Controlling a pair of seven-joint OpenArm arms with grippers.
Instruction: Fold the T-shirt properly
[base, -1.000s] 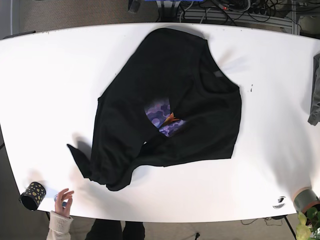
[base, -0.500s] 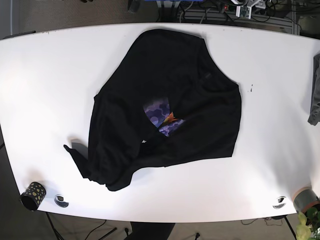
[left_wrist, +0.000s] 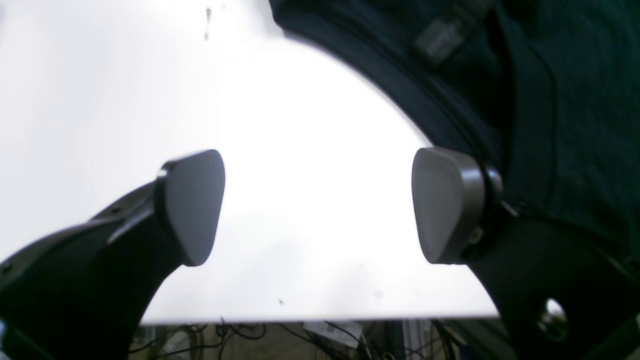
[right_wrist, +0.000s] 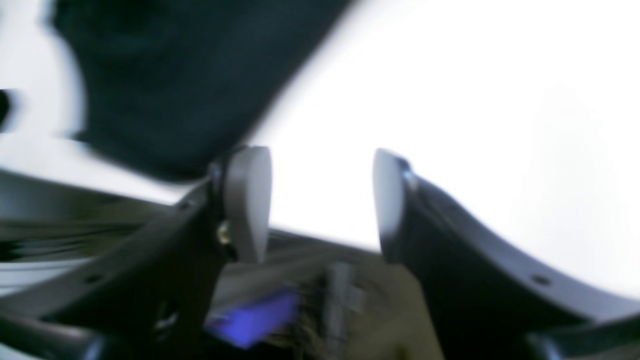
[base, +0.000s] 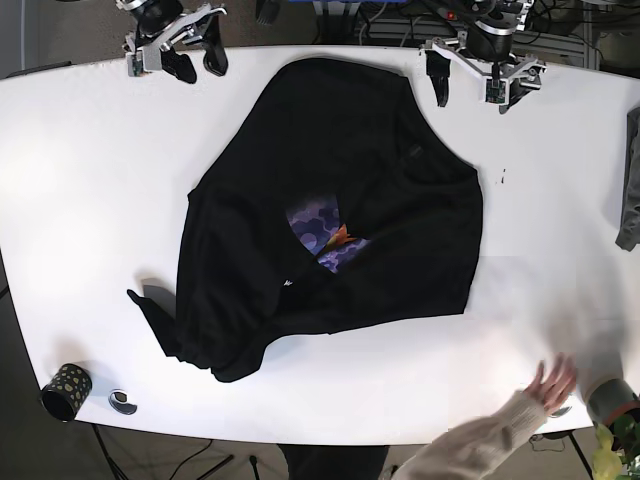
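T-shirt (base: 330, 215) lies crumpled, long axis diagonal — left gripper (base: 482, 78) nearer its collar, right gripper (base: 175, 60) well apart; left spread wide, right half open, both holding nothing.

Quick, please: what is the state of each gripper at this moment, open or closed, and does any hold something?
Left gripper: open, holding nothing, beside the T-shirt.
Right gripper: open, holding nothing.

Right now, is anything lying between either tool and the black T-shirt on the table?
Nothing visible does. The left tool and the right tool hang open at the table's far edge, with no other object between them and the T-shirt. A person's hand is at the near edge, away from both paths.
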